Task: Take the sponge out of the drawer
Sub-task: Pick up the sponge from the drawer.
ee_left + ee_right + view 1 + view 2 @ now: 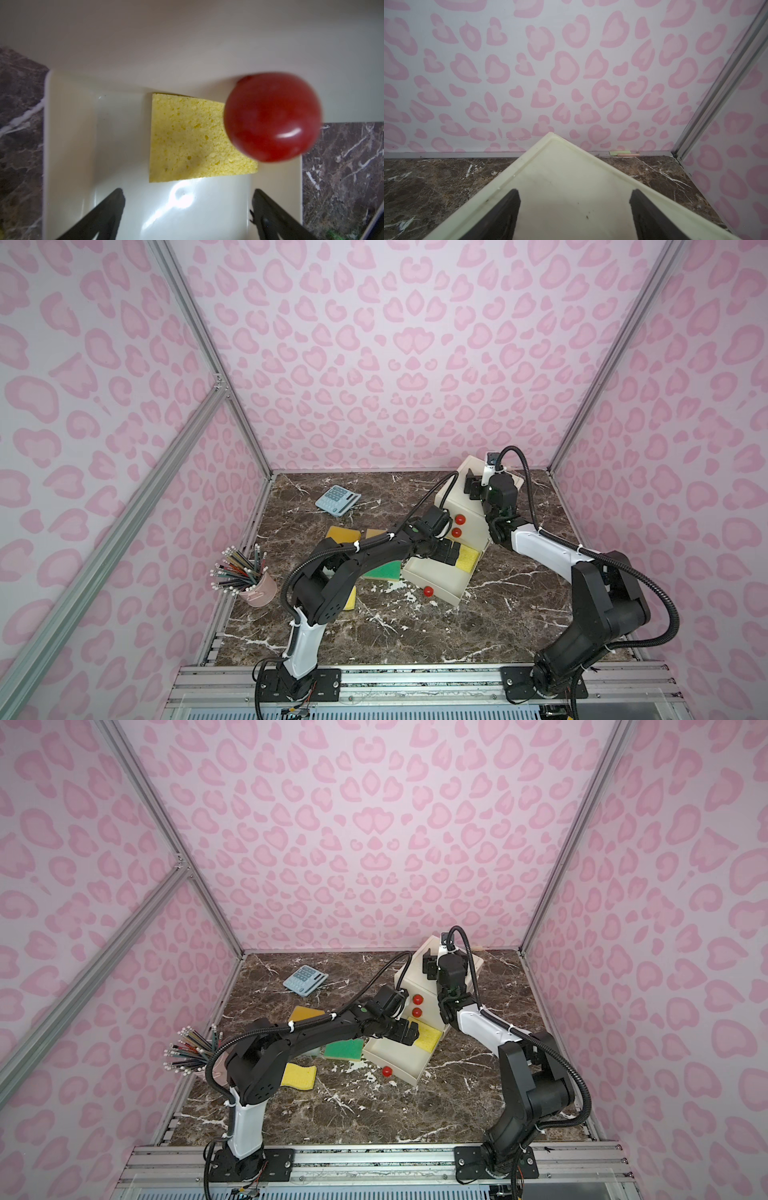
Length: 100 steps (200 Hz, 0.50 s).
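Yellow sponge (pixel 193 141) lies flat on the floor of the pulled-out bottom drawer (pixel 68 145), at the drawer's inner end next to the cabinet (pixel 457 506) front; in both top views it shows at the drawer's 1 o'clock corner. Left gripper (pixel 188 192) hangs over the bare drawer floor just short of the sponge, fingers spread wide, nothing between them, not touching the sponge. In the left wrist view a red knob (pixel 272 116) on the closed drawer above hides one sponge corner. In a top view the left wrist covers the drawer's 11 o'clock part. Right gripper (pixel 574 193) sits over the cabinet top, fingers apart, empty; contact with the top cannot be told. On the marble table (pixel 519 614): green sponge (pixel 382 570) just beside the drawer at 9 o'clock, loose yellow sponge (pixel 298 1076) at 8 o'clock partly under the left arm, orange sponge (pixel 343 534) at 10 o'clock, calculator (pixel 336 499) farther out the same way, pencil cup (pixel 259 589) well apart at 9 o'clock.
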### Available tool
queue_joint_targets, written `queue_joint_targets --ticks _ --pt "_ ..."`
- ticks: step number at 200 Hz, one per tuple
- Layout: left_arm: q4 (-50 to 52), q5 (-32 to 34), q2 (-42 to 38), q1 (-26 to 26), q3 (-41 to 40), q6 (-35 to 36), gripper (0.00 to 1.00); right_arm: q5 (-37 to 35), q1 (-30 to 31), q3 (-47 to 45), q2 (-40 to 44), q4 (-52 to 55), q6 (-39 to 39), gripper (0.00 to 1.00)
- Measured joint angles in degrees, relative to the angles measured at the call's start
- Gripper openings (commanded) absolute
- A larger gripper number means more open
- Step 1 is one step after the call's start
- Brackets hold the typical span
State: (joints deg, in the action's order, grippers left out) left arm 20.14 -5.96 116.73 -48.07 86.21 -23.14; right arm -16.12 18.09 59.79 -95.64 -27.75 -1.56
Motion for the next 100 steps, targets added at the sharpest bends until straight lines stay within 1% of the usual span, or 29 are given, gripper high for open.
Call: queue_joint_targets --ticks 16,46,100 --pt "1.3 0.9 0.8 0.0 0.9 -0.6 1.0 1.1 -0.4 -0.5 0.5 0.0 0.2 0.84" --pt "3.8 3.0 1.7 0.0 3.0 -0.8 0.96 1.6 -0.8 -0.6 0.6 0.0 0.3 0.85" --pt "4.6 7.5 1.6 0.0 2.3 -1.4 0.9 1.7 -0.9 -0.6 0.4 -0.1 0.3 0.85"
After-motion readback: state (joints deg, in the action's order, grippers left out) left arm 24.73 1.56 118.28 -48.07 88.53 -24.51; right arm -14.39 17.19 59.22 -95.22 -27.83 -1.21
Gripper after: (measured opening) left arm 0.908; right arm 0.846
